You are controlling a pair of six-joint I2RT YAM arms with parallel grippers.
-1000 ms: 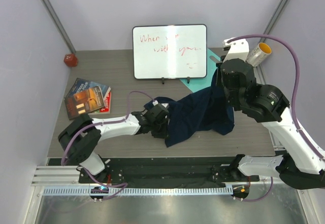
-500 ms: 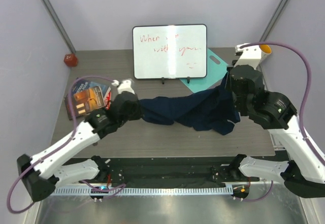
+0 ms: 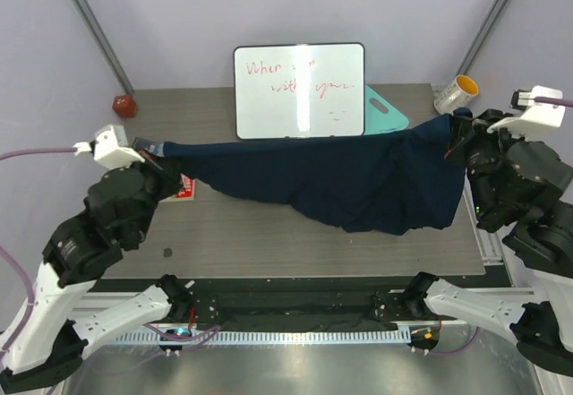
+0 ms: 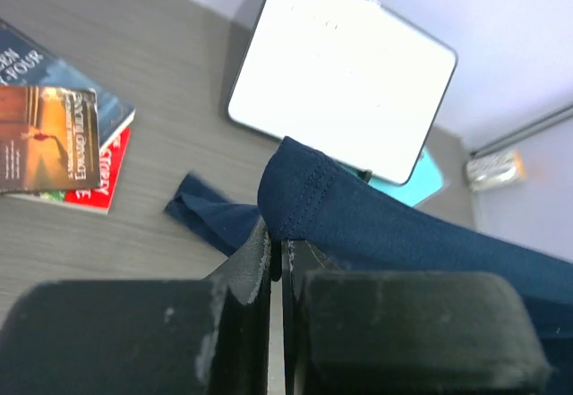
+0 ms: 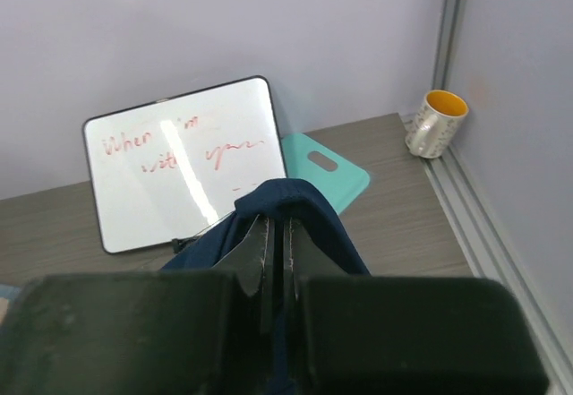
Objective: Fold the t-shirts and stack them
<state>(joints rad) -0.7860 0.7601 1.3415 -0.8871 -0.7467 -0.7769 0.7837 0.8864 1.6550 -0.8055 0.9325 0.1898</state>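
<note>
One dark navy t-shirt [image 3: 358, 184] hangs stretched between my two grippers above the table, its lower edge sagging toward the front right. My left gripper [image 3: 159, 151] at the far left is shut on one hemmed corner of the t-shirt [image 4: 300, 193]; a loose end [image 4: 208, 218] droops below that corner. My right gripper [image 3: 450, 124] at the far right is shut on the other end, where the t-shirt [image 5: 285, 200] bunches over the fingertips.
A small whiteboard [image 3: 299, 90] with red writing stands upright at the back, just behind the stretched cloth. A teal board [image 3: 389, 111] lies behind the shirt at the right. A yellow-lined mug [image 3: 457, 93] sits at the back right. Books [image 4: 55, 133] lie at the left, a red block [image 3: 124, 106] beyond them.
Both arms have swung outward, the left far to the left and the right to the right. The shirt went from a bunched heap to a taut span across the table.
</note>
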